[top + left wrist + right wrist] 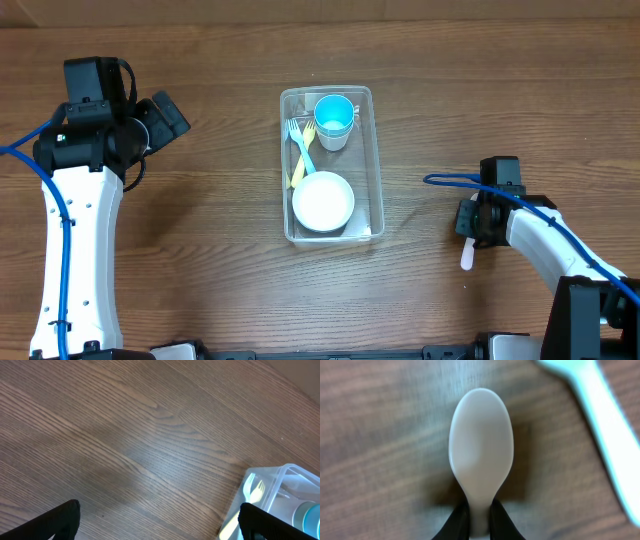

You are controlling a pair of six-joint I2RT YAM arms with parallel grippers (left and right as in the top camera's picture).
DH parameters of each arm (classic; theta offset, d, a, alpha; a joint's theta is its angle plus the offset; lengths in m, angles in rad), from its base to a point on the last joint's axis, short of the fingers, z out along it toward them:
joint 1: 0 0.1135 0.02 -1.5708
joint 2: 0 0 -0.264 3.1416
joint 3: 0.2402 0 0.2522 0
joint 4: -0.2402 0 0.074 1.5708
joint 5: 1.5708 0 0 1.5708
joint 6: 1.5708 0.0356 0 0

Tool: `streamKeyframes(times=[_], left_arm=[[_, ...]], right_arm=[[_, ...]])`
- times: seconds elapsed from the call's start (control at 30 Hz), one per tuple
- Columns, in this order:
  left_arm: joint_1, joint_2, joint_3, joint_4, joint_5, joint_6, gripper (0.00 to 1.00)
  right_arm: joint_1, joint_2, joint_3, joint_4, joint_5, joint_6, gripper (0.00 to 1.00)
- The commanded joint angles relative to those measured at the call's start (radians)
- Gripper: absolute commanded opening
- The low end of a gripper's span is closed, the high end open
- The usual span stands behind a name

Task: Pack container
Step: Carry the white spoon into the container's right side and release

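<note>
The clear plastic container [374, 160] sits mid-table. It holds a blue cup [334, 118], a blue fork [301, 148], a yellow fork [297, 172] and a white bowl [322, 202]. My right gripper [468, 232] is right of the container, low over the table, shut on the neck of a white spoon [481, 440]; the spoon's end shows white below the gripper in the overhead view [466, 258]. My left gripper [165, 115] is open and empty, raised at the far left. The left wrist view [160, 521] shows the container's corner [280, 480] at the right.
A second pale utensil handle [605, 420] lies on the wood just right of the held spoon. The table is bare brown wood [200, 230] on both sides of the container.
</note>
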Motion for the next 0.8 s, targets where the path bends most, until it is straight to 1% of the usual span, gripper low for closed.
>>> streamKeyframes(times=[0.0, 0.07, 0.13, 0.2, 0.27, 0.37, 0.47, 0.53, 0.6, 0.7, 0.77], left_arm=[[0.003, -0.005, 0.01, 0.001, 0.005, 0.022, 1.0], [0.003, -0.005, 0.01, 0.001, 0.005, 0.022, 1.0], [0.003, -0.005, 0.01, 0.001, 0.005, 0.022, 1.0], [0.003, -0.005, 0.01, 0.001, 0.005, 0.022, 1.0], [0.003, -0.005, 0.01, 0.001, 0.005, 0.022, 1.0], [0.003, -0.005, 0.01, 0.001, 0.005, 0.022, 1.0], [0.003, -0.005, 0.01, 0.001, 0.005, 0.022, 1.0], [0.003, -0.005, 0.01, 0.001, 0.005, 0.022, 1.0], [0.003, -0.005, 0.01, 0.001, 0.005, 0.022, 1.0], [0.003, -0.005, 0.01, 0.001, 0.005, 0.022, 1.0], [0.003, -0.005, 0.01, 0.001, 0.005, 0.022, 1.0]], right_arm=[[-0.001, 0.008, 0.054, -0.051, -0.018, 0.025, 0.04], [-0.001, 0.009, 0.076, -0.07, -0.034, 0.025, 0.04], [-0.001, 0.008, 0.111, -0.09, -0.12, 0.026, 0.04], [0.0, 0.008, 0.18, -0.133, -0.211, 0.052, 0.04], [0.014, 0.008, 0.26, -0.197, -0.219, 0.054, 0.04], [0.079, 0.008, 0.431, -0.331, -0.217, 0.051, 0.04], [0.175, 0.008, 0.569, -0.391, -0.216, 0.052, 0.04], [0.247, 0.008, 0.622, -0.39, -0.216, 0.057, 0.04], [0.332, 0.009, 0.63, -0.349, -0.205, 0.072, 0.04], [0.461, 0.009, 0.629, -0.294, -0.106, 0.071, 0.04], [0.512, 0.009, 0.629, -0.261, -0.066, 0.071, 0.04]])
